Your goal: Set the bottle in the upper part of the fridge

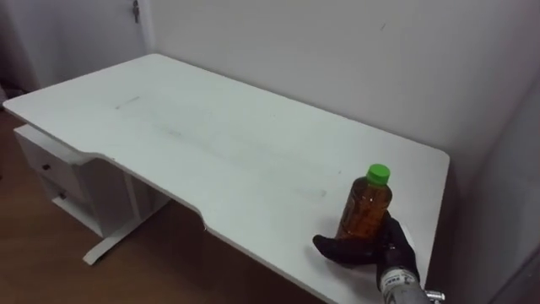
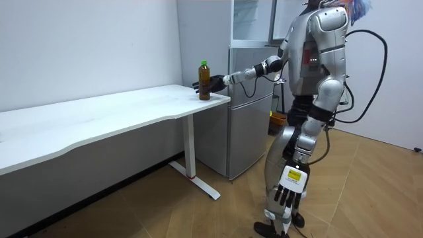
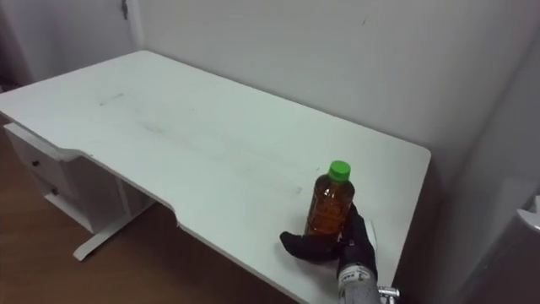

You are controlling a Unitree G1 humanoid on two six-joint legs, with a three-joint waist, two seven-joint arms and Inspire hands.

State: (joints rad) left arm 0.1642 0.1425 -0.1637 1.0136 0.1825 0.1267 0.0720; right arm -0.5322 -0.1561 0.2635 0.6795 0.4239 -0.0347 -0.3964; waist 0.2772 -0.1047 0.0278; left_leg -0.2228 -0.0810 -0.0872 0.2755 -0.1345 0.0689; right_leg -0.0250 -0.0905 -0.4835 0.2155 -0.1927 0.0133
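I have the bottle (image 1: pixel 366 205) standing upright near the right-hand end of the desk (image 1: pixel 211 135), green cap up and close to the front edge. My right hand (image 1: pixel 392 245) has its thumb and fingers open round the bottle's lower half, placed low, I judge, to keep it steady on the lift. The left hand (image 2: pixel 287 196) hangs loose-fingered, below desk height. The fridge (image 2: pixel 250 112) stands just past the desk's end, so the carry looks short
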